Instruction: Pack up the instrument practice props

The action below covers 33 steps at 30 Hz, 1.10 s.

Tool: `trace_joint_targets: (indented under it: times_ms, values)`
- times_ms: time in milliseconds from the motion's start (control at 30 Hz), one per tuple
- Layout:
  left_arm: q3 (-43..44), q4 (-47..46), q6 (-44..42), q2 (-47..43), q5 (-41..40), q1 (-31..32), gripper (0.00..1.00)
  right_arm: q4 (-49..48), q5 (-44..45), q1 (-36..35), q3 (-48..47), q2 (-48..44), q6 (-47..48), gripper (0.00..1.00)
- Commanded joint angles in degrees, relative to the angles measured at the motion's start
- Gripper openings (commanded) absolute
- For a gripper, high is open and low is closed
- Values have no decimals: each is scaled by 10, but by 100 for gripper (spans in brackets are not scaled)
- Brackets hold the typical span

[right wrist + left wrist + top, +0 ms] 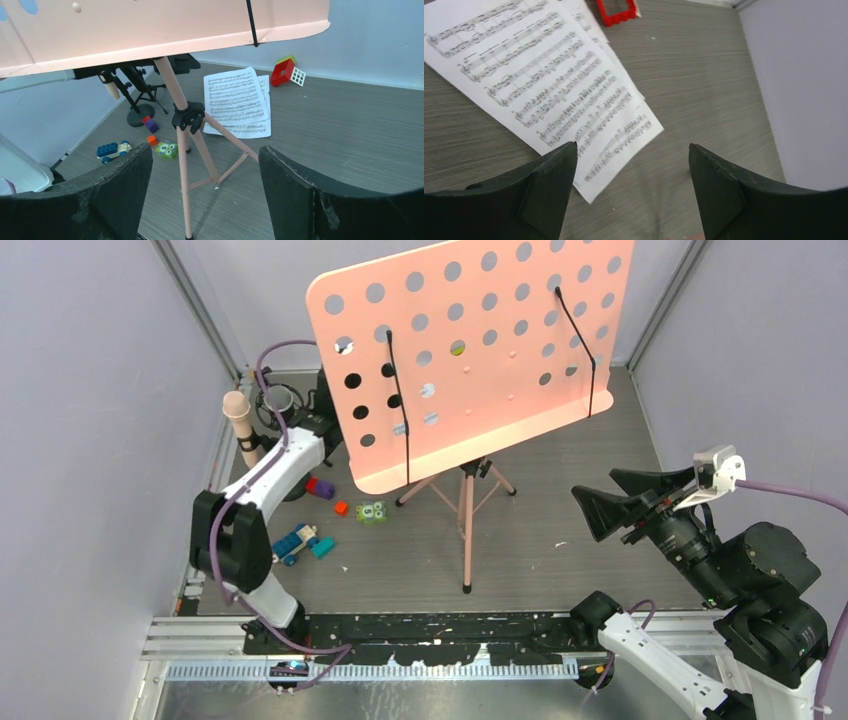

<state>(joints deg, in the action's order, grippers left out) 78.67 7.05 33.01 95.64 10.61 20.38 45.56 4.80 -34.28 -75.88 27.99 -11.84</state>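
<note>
So, the left gripper [633, 150] is hanging wide open with nothing between its two fingers, pointing down at the sheet music pages [549, 85]. The pages are lying flat on the grey table [704, 100]. I'm counting at least two overlapping, maybe a third peeking out underneath, can't say for sure. One red block [616, 11] is sitting just past the far end of the pages.

The right gripper [205, 149] is also spread open and holding nothing. It's hovering off to the right side and facing the music stand [170, 80]. There's just one stand, pink, standing upright on its three legs about mid-table. Its holed desk is tilting back, with two black wire clips running down it. The pages are lying behind the stand, apart from its legs.

One microphone [238, 415] is sitting upright in its black stand at the back left, just beside the left arm [280, 465], round base on the table.

Between the microphone and the stand's legs, six toy blocks [341, 508] are lying scattered: a small red one, a purple one, an orange one, a green one with a face, a teal one and a little blue car.
</note>
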Motion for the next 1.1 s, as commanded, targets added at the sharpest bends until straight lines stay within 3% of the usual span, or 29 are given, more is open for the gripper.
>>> trace_joint_targets:
  times_ms: [0, 200, 367, 433, 667, 833, 1067]
  values:
    - [-88, -128, -6, -91, 69, 3, 83, -4, 2, 0, 2, -17, -11, 82]
    - [-285, -419, 19, -228, 108, 3, 89, 9, 1, 0, 4, -30, -18, 82]
    - [-351, -469, -2, -316, 142, 2, 93, 20, 3, 0, 6, -33, -17, 82]
    - [-374, -532, -3, -331, 175, 3, 94, 22, 3, -1, 8, -36, -19, 82]
    - [-376, -675, -49, -311, 320, 31, 91, 42, 0, 0, 21, -64, -38, 82]
    - [-344, -672, -108, -278, 362, 85, 89, 70, 7, 0, 52, -106, -77, 82]
    - [-307, -655, -133, -236, 350, 104, 87, 77, -5, -1, 140, -173, -146, 82]
